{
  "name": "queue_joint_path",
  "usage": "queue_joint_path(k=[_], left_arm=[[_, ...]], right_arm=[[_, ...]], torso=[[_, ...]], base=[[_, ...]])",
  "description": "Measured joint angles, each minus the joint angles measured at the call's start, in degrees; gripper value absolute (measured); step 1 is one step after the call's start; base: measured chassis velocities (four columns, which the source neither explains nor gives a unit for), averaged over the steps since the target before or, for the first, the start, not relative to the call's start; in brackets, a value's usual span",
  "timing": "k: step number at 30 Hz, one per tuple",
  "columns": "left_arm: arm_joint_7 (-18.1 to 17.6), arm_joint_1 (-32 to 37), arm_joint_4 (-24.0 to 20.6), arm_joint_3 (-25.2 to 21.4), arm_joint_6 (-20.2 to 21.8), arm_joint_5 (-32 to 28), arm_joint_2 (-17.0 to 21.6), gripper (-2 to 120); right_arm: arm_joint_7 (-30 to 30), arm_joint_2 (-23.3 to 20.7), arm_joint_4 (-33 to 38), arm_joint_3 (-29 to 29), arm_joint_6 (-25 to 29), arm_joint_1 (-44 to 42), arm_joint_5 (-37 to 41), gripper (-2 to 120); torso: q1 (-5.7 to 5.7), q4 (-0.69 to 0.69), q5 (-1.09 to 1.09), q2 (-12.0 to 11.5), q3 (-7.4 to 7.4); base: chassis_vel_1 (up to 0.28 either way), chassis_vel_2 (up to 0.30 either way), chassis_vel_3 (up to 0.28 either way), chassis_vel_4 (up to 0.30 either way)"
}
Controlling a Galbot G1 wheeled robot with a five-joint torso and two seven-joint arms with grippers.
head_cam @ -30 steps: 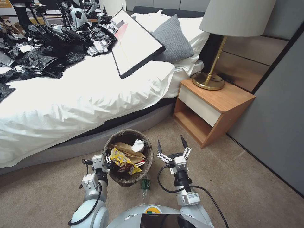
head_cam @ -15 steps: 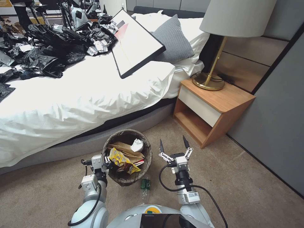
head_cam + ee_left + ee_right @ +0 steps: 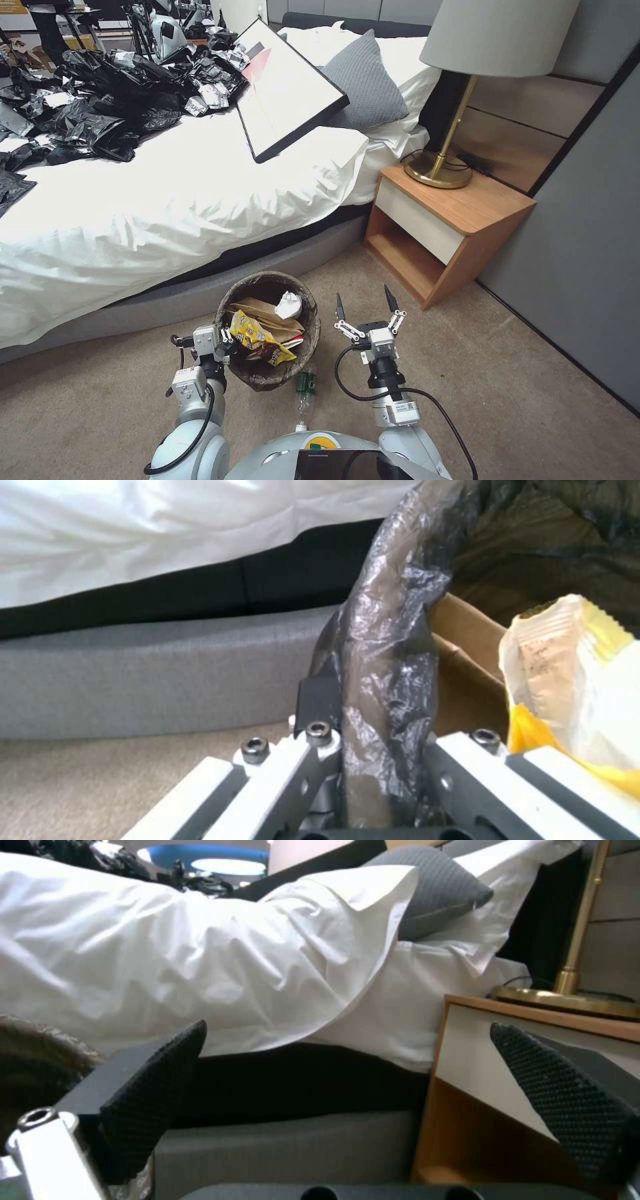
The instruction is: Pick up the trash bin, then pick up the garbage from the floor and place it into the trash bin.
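Bin (image 3: 268, 331) upright on carpet by bed (image 3: 167, 220), mouth up — left gripper (image 3: 227, 341) clamped on its bagged rim. Bottle (image 3: 305, 393) on floor just beside bin, long axis pointing toward robot. Right gripper (image 3: 363, 303) spread wide, empty, beside bin.

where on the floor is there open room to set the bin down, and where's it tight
Open carpet lies right of the right gripper, between nightstand and grey wall. More bare carpet is left of the left gripper. It is tight around the trash bin, between bed base, green bottle and both arms.
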Motion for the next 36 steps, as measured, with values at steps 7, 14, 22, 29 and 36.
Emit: queue_joint_path(k=[7,14,22,29,36], left_arm=[[0.0,0.0,0.0,0.0,0.0,0.0,0.0,0],[-0.1,-0.1,0.0,0.0,0.0,0.0,0.0,0],[-0.1,-0.3,-0.1,0.0,0.0,0.0,0.0,0],[-0.1,-0.3,-0.2,-0.1,0.0,-0.1,0.0,0],[-0.1,-0.3,-0.3,-0.1,0.1,-0.1,0.0,0]], right_arm=[[-0.1,0.0,-0.3,0.0,0.2,0.2,0.1,100],[-0.4,0.1,-0.7,0.0,0.9,0.9,0.0,100],[-0.5,0.1,-0.9,0.0,1.1,1.3,-0.2,100],[-0.6,0.1,-0.9,0.0,1.1,1.6,-0.4,100],[-0.6,0.1,-1.0,0.0,1.1,1.7,-0.6,100]], torso=[[-0.01,-0.01,0.05,0.0,-0.01],[-0.01,0.0,0.1,0.0,-0.02],[-0.01,0.0,0.11,0.0,0.0],[0.0,0.0,0.12,0.0,0.0],[-0.01,0.0,0.12,0.0,0.0]], base=[[0.18,-0.165,-0.175,0.164],[0.155,-0.157,-0.151,0.13],[-0.007,0.002,0.0,0.006],[0.0,0.0,0.0,0.0],[0.0,0.0,0.0,0.0]])
